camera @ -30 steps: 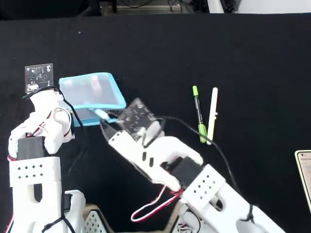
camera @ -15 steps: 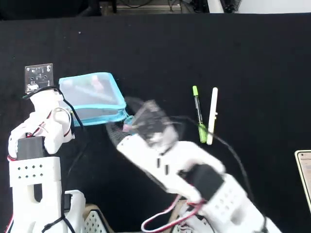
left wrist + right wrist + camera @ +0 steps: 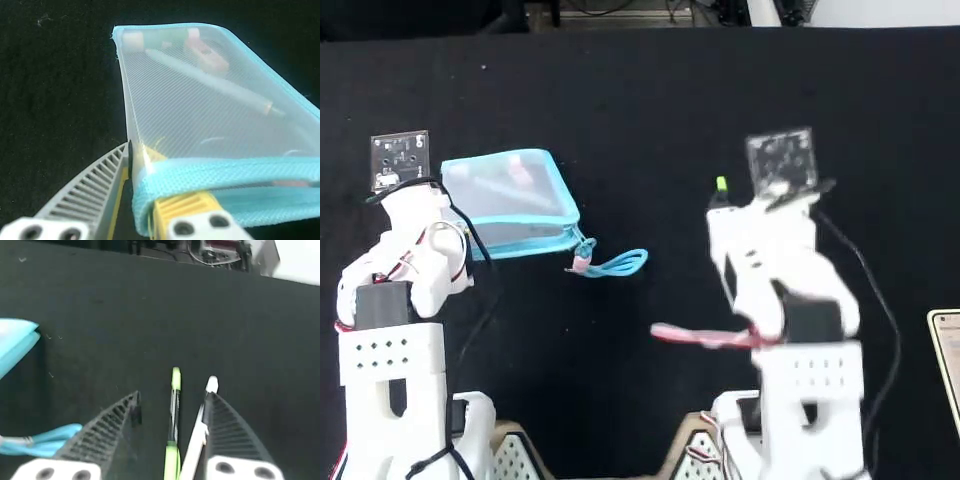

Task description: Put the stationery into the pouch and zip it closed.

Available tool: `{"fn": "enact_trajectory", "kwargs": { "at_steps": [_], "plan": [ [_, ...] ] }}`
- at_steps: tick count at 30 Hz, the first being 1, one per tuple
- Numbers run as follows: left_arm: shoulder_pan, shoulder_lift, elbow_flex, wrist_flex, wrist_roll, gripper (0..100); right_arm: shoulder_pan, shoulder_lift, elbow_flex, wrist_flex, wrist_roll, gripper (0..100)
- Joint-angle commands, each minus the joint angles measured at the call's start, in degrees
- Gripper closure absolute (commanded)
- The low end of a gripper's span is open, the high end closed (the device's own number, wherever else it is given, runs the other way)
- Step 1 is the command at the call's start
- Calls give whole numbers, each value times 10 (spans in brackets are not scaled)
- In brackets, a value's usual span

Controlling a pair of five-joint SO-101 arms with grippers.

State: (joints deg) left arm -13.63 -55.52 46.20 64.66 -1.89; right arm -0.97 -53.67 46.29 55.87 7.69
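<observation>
Left wrist view: the left end effector point(image 3: 139, 162) is clamped on the edge of the blue pouch point(image 3: 200, 115). The right end effector point(image 3: 172, 399) is wide apart above the black tabletop point(image 3: 100, 315). The green pen point(image 3: 175, 385) lies between its fingers, and the white pen point(image 3: 194, 445) lies right beside one.

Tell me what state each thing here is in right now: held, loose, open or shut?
pouch: held at one edge, stationery inside; I cannot tell whether it is fully zipped.
left gripper: shut on the pouch.
right gripper: open and empty, over the two pens.
green pen: lying loose on the table.
white pen: lying loose beside the green pen.
strap: lying slack on the table.
</observation>
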Motion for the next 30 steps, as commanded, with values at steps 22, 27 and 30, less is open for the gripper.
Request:
{"fn": "enact_trajectory", "kwargs": {
  "at_steps": [22,27,30],
  "plan": [
    [-6,-6,-5,-4,3,970,15,858,-741,275,3,804],
    [-6,-6,-5,-4,3,970,16,967,-896,323,3,804],
    [-6,-6,-5,-3,3,970,24,1025,-986,345,5,804]
  ]
}}
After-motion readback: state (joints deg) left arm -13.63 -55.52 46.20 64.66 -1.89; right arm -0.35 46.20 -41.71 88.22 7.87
